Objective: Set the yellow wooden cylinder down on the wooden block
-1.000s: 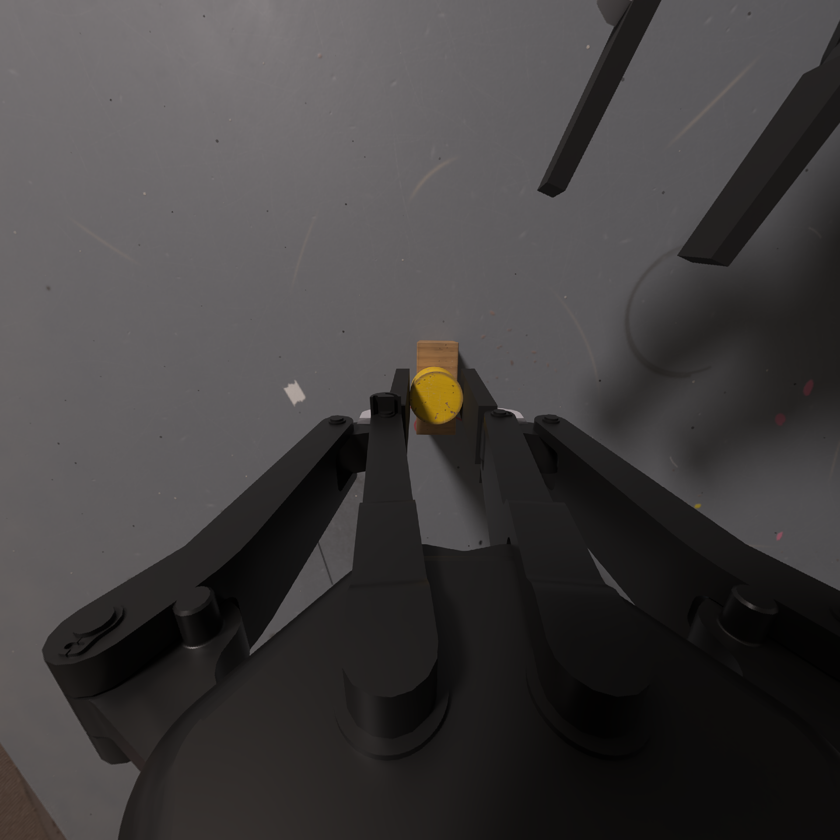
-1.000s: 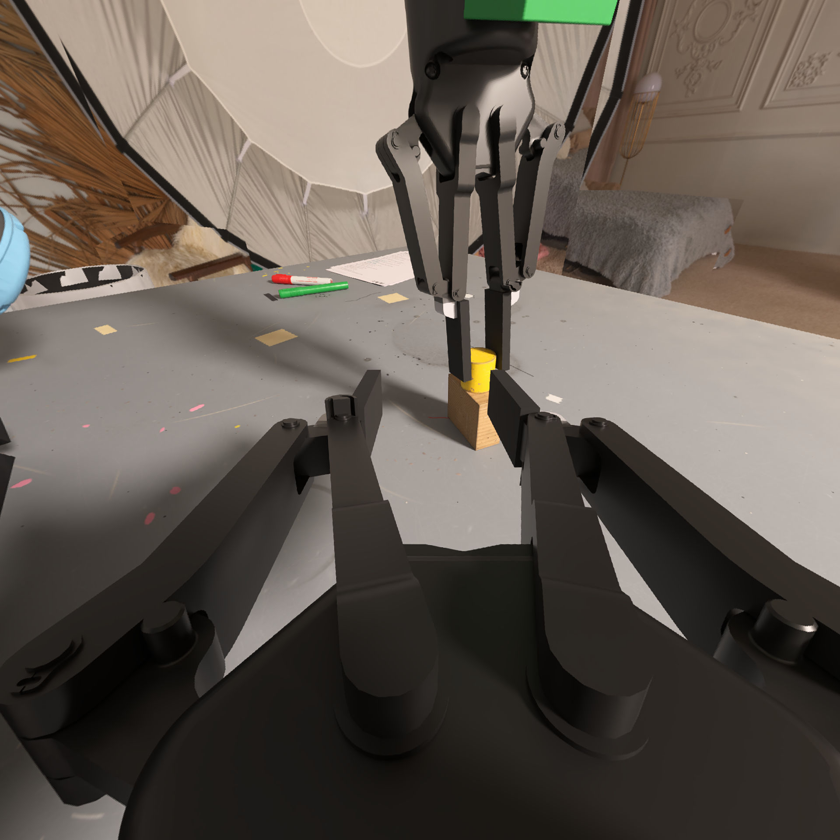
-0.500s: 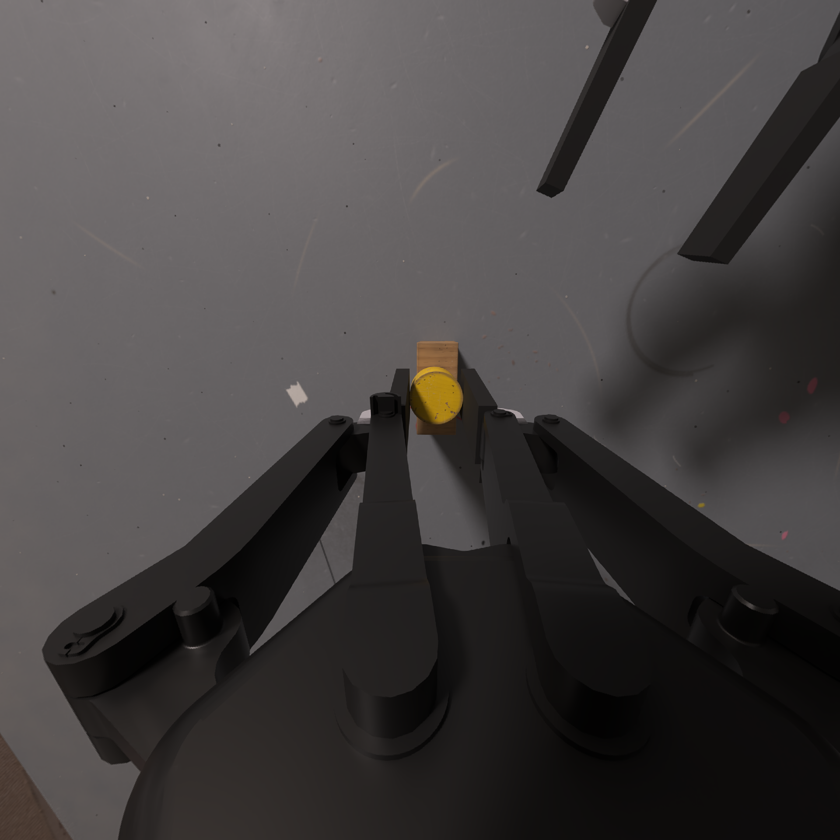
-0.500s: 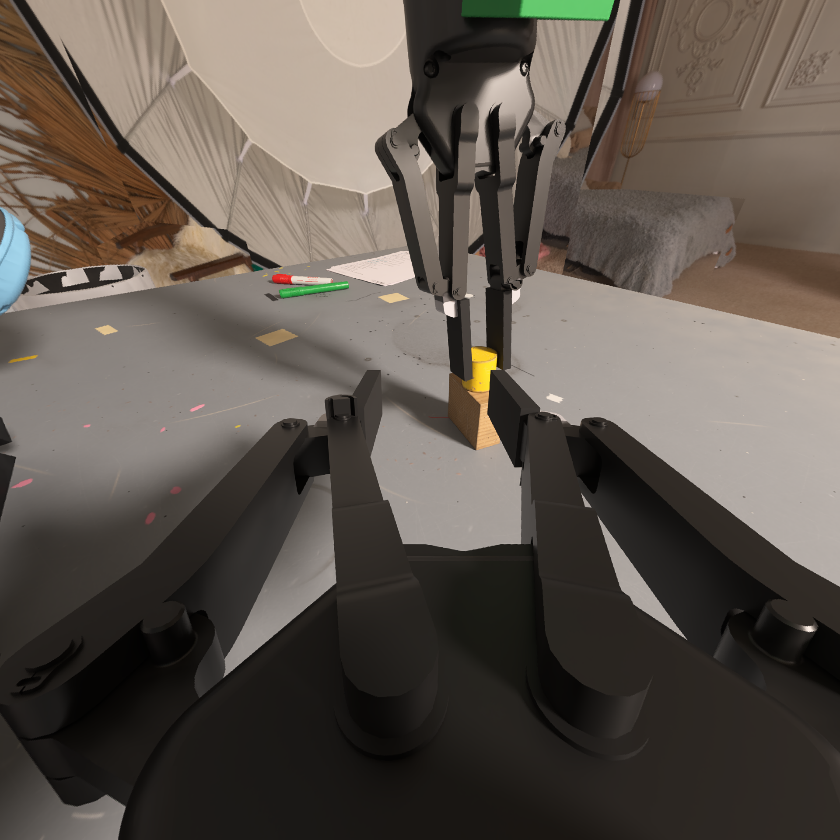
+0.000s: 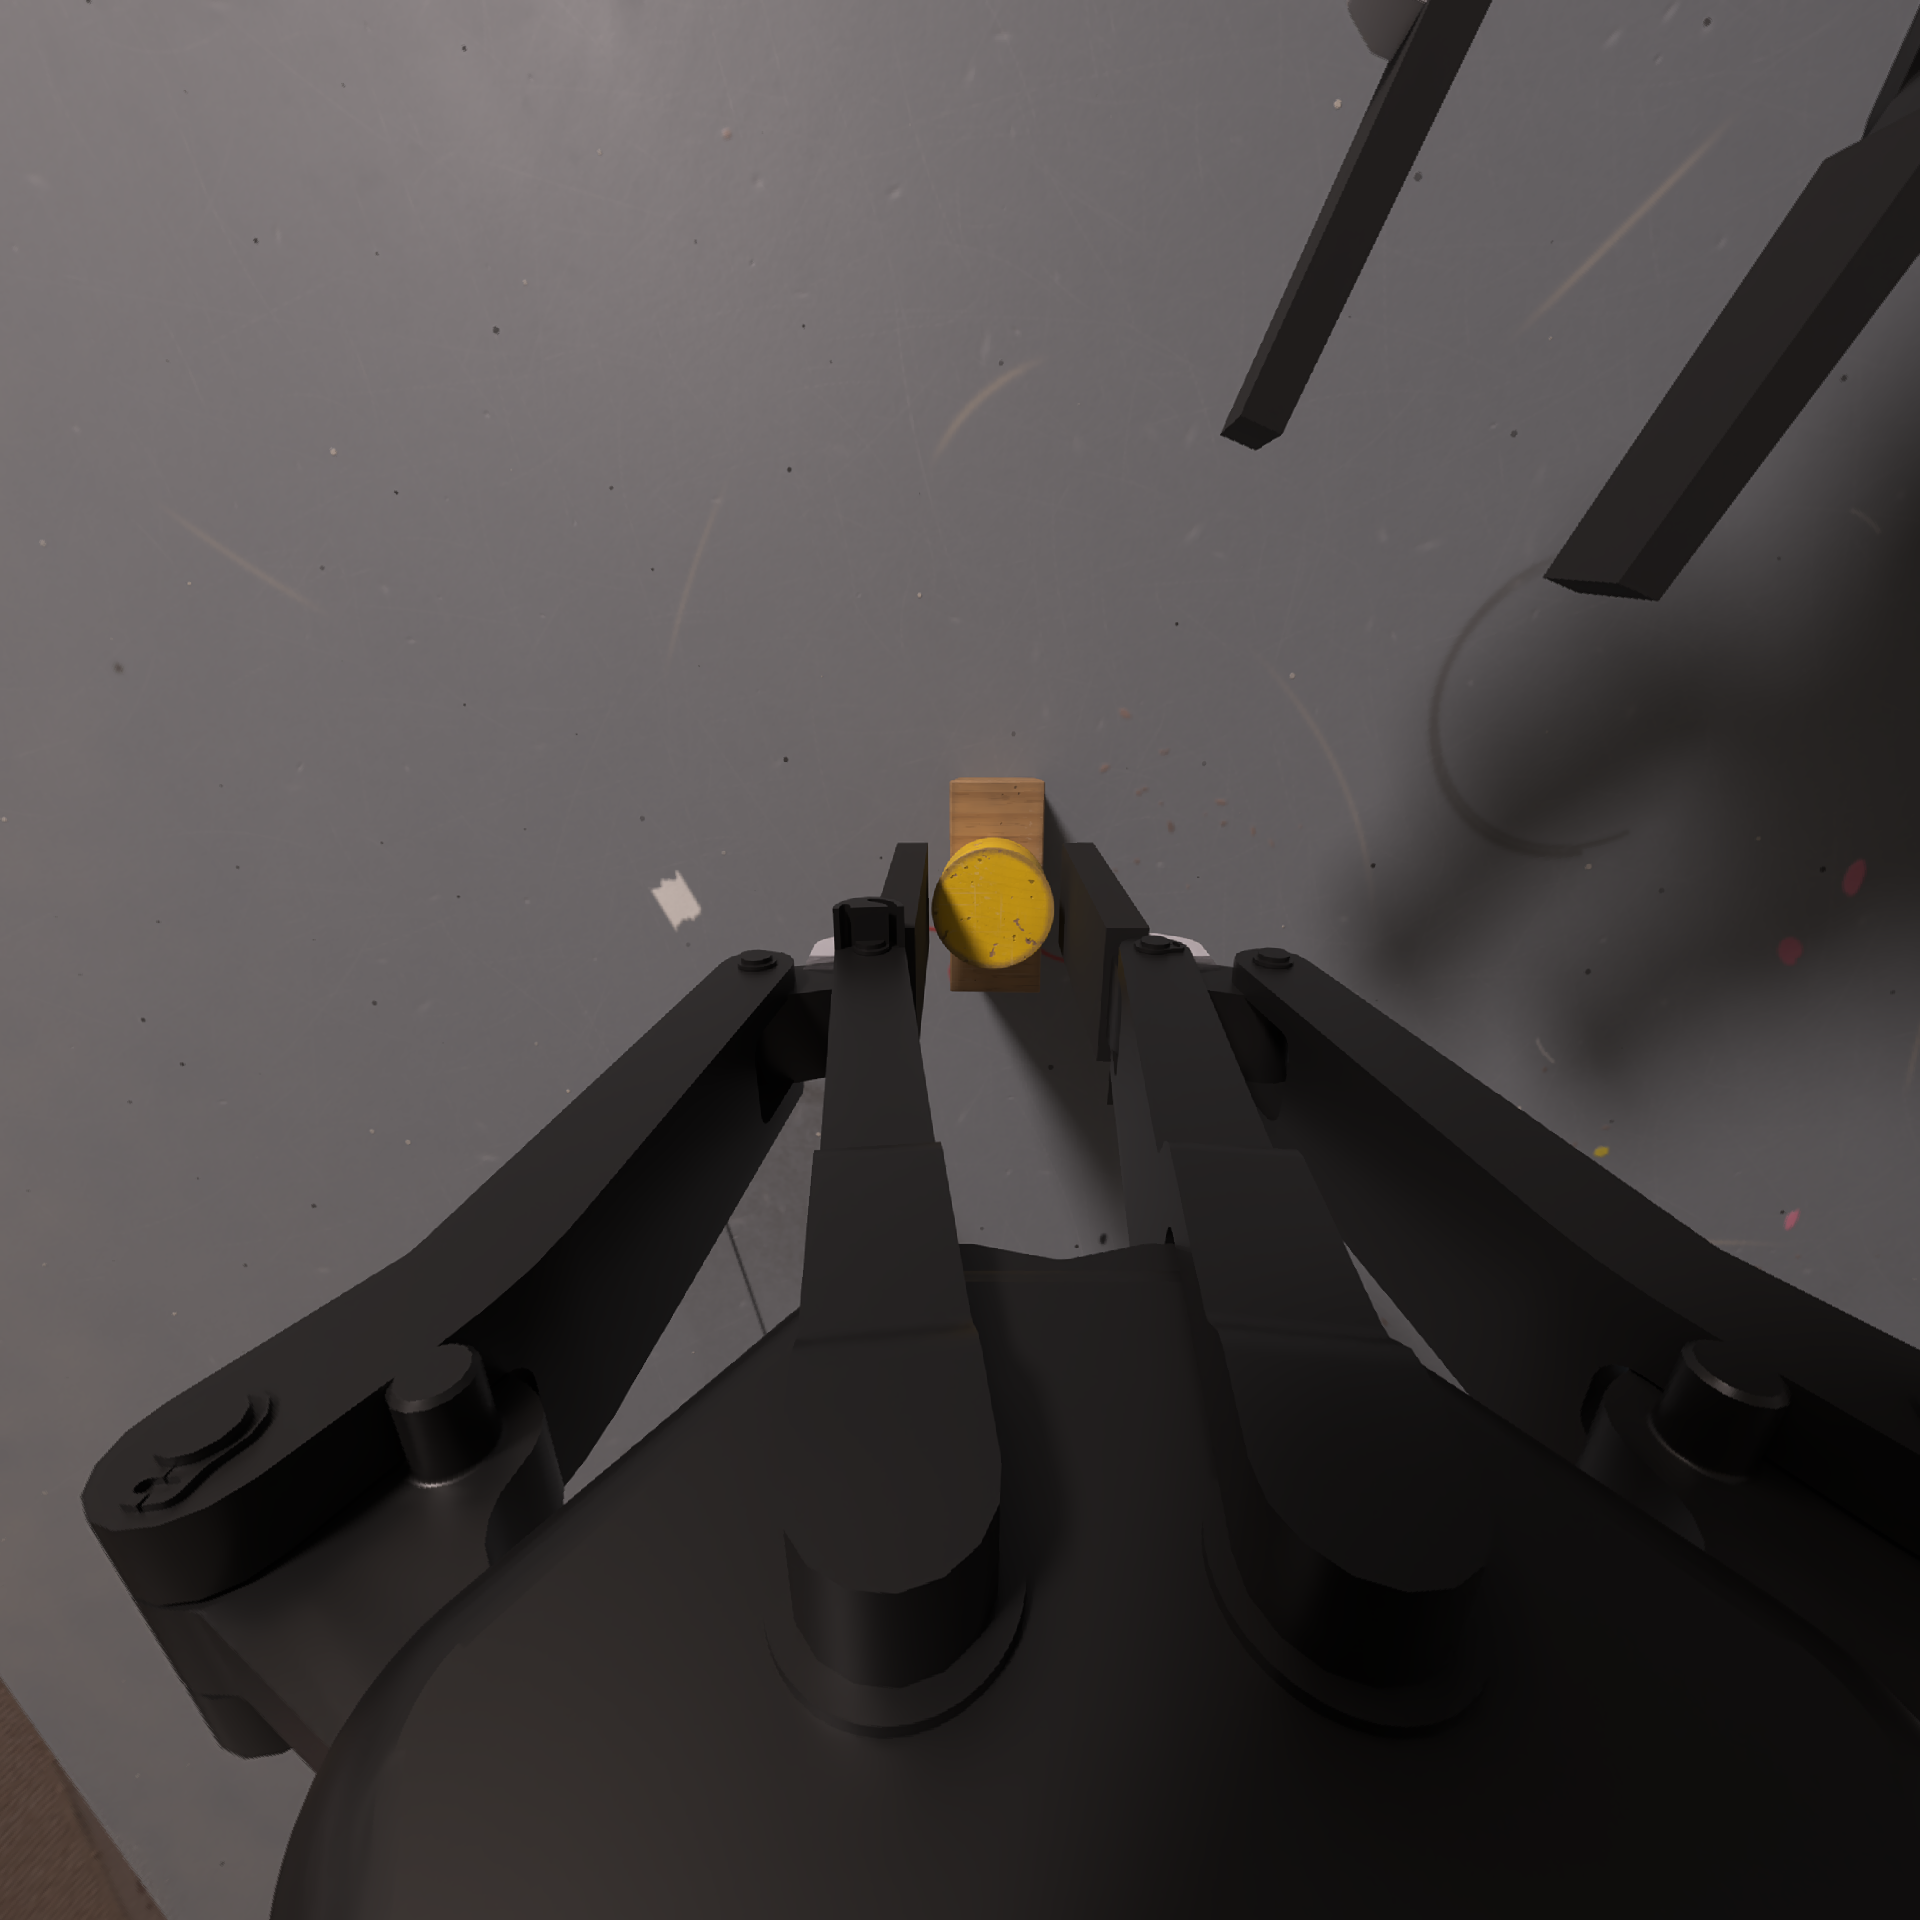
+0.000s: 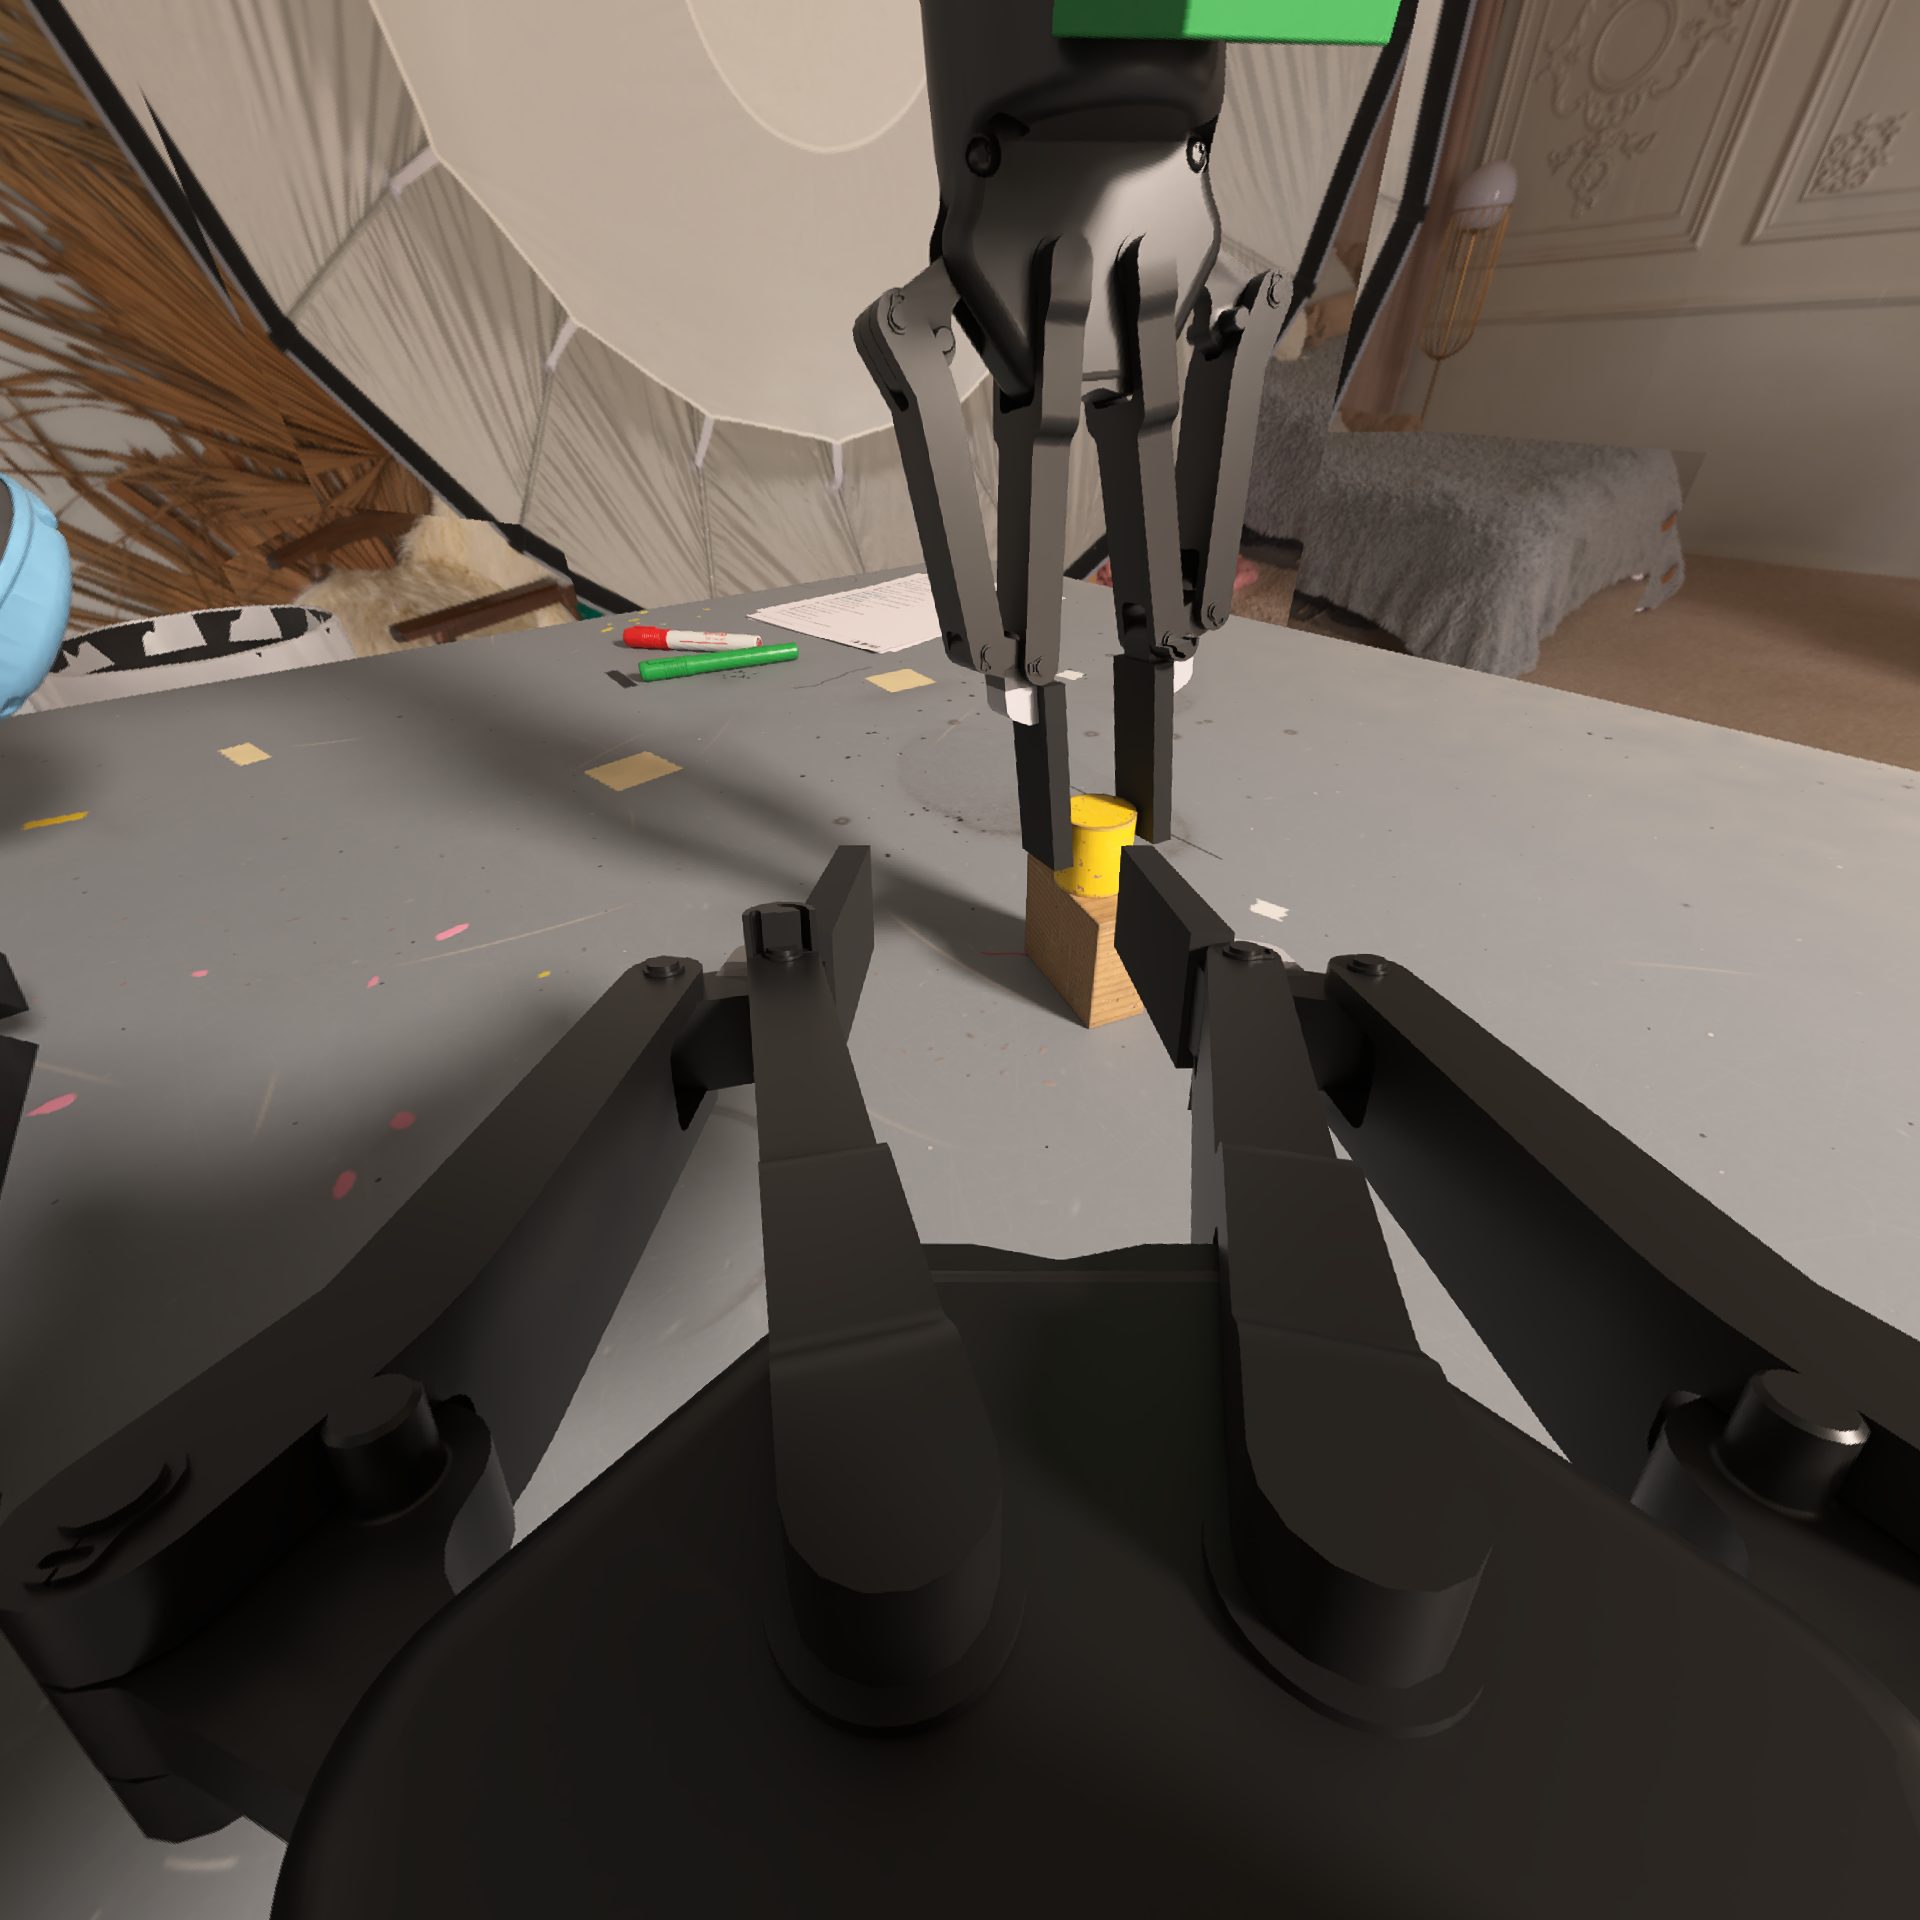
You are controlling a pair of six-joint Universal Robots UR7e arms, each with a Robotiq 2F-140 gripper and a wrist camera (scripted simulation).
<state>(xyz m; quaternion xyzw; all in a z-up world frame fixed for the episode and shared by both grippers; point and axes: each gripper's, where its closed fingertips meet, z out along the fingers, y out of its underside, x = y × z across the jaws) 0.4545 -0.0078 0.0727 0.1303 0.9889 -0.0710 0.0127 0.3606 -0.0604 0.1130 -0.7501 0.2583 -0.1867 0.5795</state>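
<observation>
The yellow wooden cylinder [image 5: 992, 902] stands upright on the wooden block [image 5: 994, 810] on the grey table. My left gripper [image 5: 992, 883] points straight down over it, one finger on each side. The fingers stand slightly parted, with a thin gap to the cylinder. In the right wrist view the cylinder [image 6: 1096, 857] sits on top of the block [image 6: 1070, 951] between the left gripper's [image 6: 1096, 831] fingers. My right gripper [image 6: 997, 914] is open and empty, low over the table just in front of the block. It also shows in the left wrist view [image 5: 1434, 509].
A red marker [image 6: 691, 637], a green marker [image 6: 717, 662] and a sheet of paper [image 6: 857, 613] lie at the far table edge. Small tape pieces dot the table. A white scrap [image 5: 675, 899] lies left of the block. The table edge [image 5: 31, 1787] shows at bottom left.
The left gripper's fingers have parted slightly off the cylinder, which stays on the block. The right gripper has not moved.
</observation>
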